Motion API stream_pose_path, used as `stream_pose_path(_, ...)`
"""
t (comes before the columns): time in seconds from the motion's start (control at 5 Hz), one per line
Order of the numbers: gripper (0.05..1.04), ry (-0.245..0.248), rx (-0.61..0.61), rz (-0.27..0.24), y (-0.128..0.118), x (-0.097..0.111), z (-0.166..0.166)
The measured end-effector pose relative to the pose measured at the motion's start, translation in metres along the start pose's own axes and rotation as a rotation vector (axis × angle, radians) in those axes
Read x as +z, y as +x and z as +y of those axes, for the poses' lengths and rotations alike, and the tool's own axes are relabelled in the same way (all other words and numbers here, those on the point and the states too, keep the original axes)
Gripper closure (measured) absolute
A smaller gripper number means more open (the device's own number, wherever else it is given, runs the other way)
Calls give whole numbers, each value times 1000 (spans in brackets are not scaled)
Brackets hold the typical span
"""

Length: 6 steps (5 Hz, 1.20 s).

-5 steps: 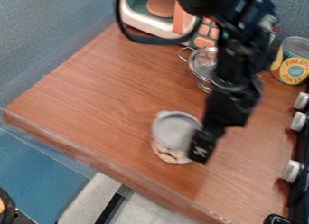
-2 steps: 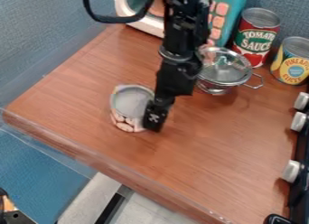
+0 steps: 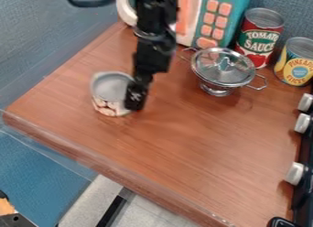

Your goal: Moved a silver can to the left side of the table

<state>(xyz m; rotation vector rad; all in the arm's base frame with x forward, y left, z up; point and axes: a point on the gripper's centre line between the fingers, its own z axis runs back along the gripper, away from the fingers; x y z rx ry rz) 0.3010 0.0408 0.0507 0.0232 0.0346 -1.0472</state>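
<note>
The gripper [image 3: 135, 99] hangs down over the left part of the wooden table [image 3: 183, 143], right up against the right side of the silver can [image 3: 109, 94]. The can is upright, with a grey round top and a pale label with a brownish pattern low on its side. Part of the can's right edge is hidden behind the gripper. Whether the can rests on the wood or is slightly above it, I cannot tell.
A lidded metal strainer pot [image 3: 223, 70] stands right of the arm. Behind it are a toy microwave [image 3: 214, 20], a red can [image 3: 260, 36] and a yellow can [image 3: 296, 61]. Stove knobs [image 3: 295, 173] line the right edge.
The gripper and the silver can have moved together leftward and toward the back of the table. The arm has uncovered the strainer pot and the red can.
</note>
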Motion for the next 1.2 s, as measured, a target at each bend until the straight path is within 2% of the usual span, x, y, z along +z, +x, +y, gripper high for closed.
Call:
stream_pose_path(0.4,83,-36,171,-3,-37,-6,14)
stream_pose_path(0.6,83,-46,178,-9,-37,-7,11)
stream_pose_path(0.8,83,-6,140,-38,-21,9,7)
stream_pose_path(1.2,83,87,56,-146,11,60,0)
